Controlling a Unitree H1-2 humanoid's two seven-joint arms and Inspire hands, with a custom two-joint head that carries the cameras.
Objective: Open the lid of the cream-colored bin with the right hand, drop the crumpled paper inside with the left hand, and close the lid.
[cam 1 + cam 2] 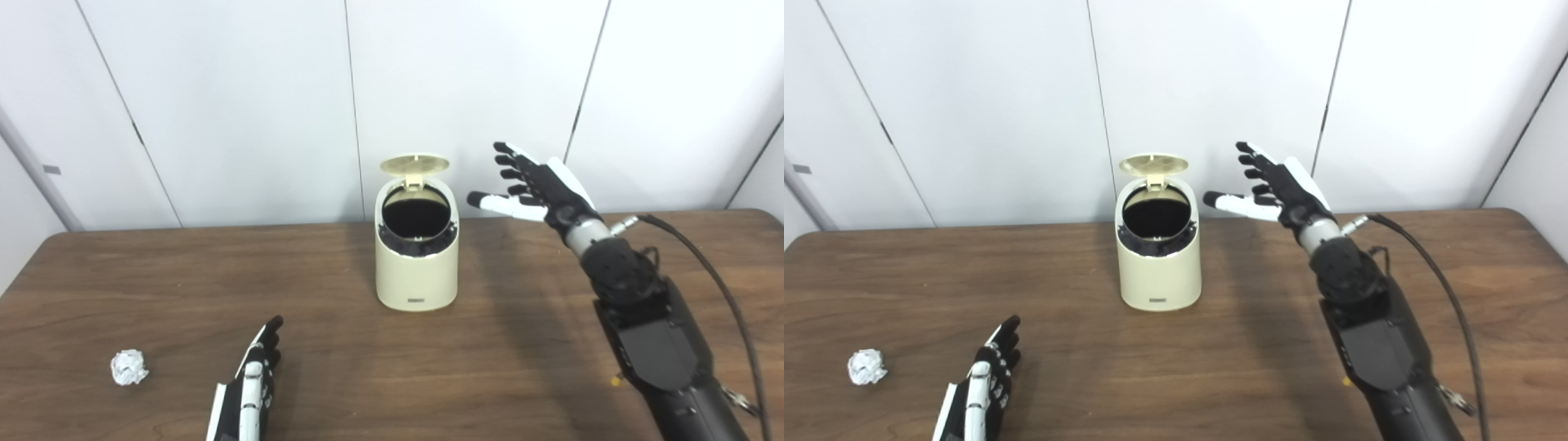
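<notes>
Cream-colored bin (417, 263) stood upright near the middle of the wooden table (527, 355), toward the far edge. Its lid (414, 164) was raised fully on the rear hinge, exposing the dark interior. Crumpled paper (129, 367) lay on the table near the front left, well apart from the bin. Right hand (539, 187) hovered above the table just to the right of the bin, level with the lid, fingers spread apart and thumb extended toward the bin, gripping nothing and touching nothing. Left hand (254, 376) rested low at the front edge, right of the paper and apart from it, fingers extended together and empty.
</notes>
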